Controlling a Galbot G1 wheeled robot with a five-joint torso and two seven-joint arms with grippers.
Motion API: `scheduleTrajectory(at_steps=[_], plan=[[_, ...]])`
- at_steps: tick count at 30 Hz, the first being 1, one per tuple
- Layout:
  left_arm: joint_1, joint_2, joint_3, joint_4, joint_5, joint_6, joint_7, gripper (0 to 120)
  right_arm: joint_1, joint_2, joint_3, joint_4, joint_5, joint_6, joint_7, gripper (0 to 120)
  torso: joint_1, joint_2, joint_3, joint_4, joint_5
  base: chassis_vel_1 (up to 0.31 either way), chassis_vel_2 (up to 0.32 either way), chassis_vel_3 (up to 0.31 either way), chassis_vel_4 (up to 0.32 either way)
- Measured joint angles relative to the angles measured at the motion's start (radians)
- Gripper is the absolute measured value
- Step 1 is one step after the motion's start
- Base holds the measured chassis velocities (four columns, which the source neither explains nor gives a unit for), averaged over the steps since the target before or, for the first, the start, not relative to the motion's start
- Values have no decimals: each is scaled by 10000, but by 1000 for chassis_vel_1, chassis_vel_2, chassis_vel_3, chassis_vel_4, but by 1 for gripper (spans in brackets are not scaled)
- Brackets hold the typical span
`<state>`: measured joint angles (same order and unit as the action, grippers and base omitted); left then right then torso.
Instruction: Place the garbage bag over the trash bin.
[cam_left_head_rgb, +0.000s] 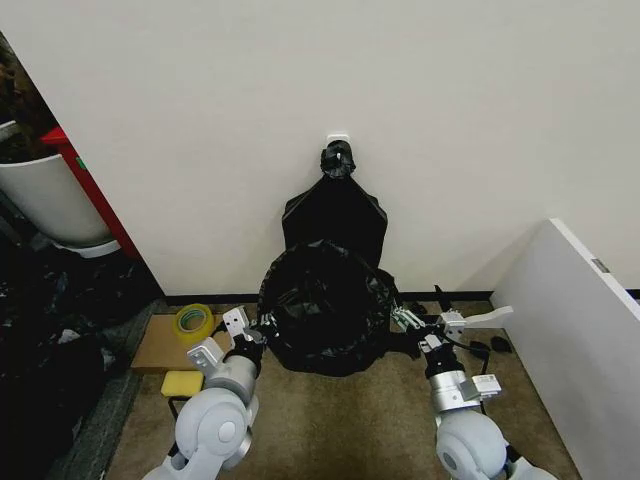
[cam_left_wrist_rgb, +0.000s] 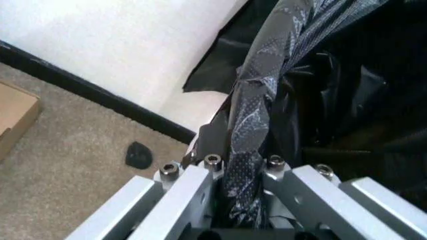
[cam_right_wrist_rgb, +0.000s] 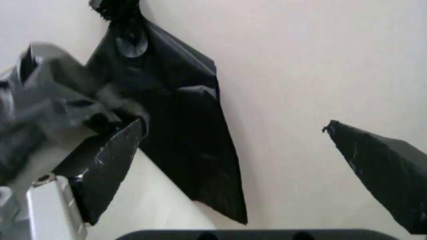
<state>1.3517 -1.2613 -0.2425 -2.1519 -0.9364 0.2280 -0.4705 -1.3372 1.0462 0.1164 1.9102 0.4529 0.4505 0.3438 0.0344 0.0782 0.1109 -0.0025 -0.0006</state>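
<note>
so, bag stretched open over the bin, both arms at its mouth

i have the garbage bag (cam_left_head_rgb: 328, 305) spread into a wide round opening in front of the wall, and i judge the trash bin sits under it, since the black film drapes down to the carpet all round and hides whatever is inside. i cannot see any cream plastic, so i won't say how far the rim is covered.

my left pincer (cam_left_head_rgb: 258, 334) is at the left edge of the opening. in the left wrist view its two metal fingers (cam_left_wrist_rgb: 183, 192) are closed on a twisted rope of the bag's film (cam_left_wrist_rgb: 250, 125), which runs straight up out of the grip. that hold keeps the left side of the mouth taut and low.

my right pincer (cam_left_head_rgb: 408, 322) is at the right edge, touching or just beside the film. in the right wrist view its dark pads (cam_right_wrist_rgb: 107, 170) stand well apart with the hanging black bundle and wall showing between them, so it holds nothing.

behind the bag, a flat black bundle (cam_left_head_rgb: 336, 205) with a knotted top hangs on the wall from a white hook; it is separate. a tape roll (cam_left_head_rgb: 194, 321) lies on a cardboard box to my left, with a yellow sponge (cam_left_head_rgb: 181, 383) beside it.
</note>
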Motion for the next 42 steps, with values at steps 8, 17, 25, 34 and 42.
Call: scheduleTrajectory(at_steps=[8, 17, 25, 34, 42], plan=[[69, -46, -72, -457, -662, 355, -305, 0, 9, 680, 181, -325, -736, 364, -257, 100, 0, 0, 0, 0, -1, 0, 0, 0, 0], [159, -97, -136, -900, -1132, 641, -551, 0, 242, 1356, 413, -1006, -1737, 819, -470, 100, 0, 0, 0, 0, -1, 0, 0, 0, 0], [211, -141, -169, -1191, -1361, 787, -650, 0, 386, 1697, 472, -1445, -2249, 995, -512, 100, 0, 0, 0, 0, 1, 0, 0, 0, 0], [19, -101, -289, -542, -1150, 625, -557, 0, 179, 1350, 796, -1100, -2593, 1029, -397, 100, 0, 0, 0, -1, 0, 0, 0, 0, 0], [-315, -122, -431, 8, -1185, 556, -511, 0, 124, 1263, 1307, -1257, -3018, 1158, -183, 100, 0, 0, 0, 0, 3, 0, 0, 0, 0]])
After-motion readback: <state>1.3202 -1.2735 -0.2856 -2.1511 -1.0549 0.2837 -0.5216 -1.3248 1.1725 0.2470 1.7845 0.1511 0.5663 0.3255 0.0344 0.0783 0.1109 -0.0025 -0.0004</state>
